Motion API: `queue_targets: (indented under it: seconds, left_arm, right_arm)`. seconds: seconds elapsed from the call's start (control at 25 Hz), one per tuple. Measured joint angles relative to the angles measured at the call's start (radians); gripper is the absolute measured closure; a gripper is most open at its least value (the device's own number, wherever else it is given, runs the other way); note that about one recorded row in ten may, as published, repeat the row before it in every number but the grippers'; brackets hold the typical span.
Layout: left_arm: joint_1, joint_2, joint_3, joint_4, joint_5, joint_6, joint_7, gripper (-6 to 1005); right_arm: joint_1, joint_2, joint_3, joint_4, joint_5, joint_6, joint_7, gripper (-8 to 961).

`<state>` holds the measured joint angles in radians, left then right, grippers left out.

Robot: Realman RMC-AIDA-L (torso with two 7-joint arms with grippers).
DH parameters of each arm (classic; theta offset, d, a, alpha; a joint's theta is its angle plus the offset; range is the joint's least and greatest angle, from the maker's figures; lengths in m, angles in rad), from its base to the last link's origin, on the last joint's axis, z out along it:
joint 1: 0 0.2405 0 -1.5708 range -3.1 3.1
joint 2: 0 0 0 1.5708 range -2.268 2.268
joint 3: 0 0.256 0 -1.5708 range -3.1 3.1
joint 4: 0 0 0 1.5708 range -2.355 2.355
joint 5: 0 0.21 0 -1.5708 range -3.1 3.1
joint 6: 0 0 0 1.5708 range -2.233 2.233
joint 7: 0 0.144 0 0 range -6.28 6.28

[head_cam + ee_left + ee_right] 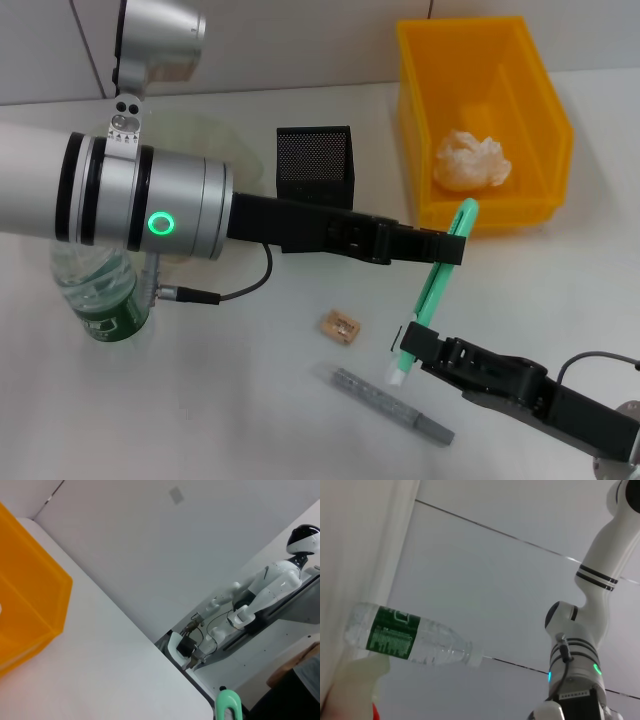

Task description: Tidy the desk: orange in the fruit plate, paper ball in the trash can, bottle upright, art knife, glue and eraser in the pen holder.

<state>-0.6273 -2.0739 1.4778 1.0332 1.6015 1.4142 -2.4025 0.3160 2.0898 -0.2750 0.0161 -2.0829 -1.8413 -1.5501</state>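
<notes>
I've got the green art knife (pixel 437 284) pinched at one end, left gripper (pixel 452 244) clamped on its top, right gripper (pixel 415 349) closing on its tip, long axis leaning upright, pen holder (pixel 313 163) behind-left, nearer my left.

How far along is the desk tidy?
Done: paper ball in trash can, bottle upright. In hand: art knife, off the table, left gripper at its top, right gripper at its bottom. Left: glue and eraser on the table, outside pen holder. No orange in view.
</notes>
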Motion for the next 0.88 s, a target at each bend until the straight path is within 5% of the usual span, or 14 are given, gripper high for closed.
queue_targets:
  seconds: [0.8,0.88]
  left_arm:
    - [0.003,-0.001,-0.017,-0.028,-0.043,-0.001,0.015,784]
    - [0.002,-0.002,-0.016,-0.028,-0.058,-0.001,0.037,723]
  right_arm:
    - [-0.015,0.001,0.002,0.013,0.002,0.013,-0.033,736]
    - [-0.017,0.001,0.002,0.013,0.002,0.013,-0.033,756]
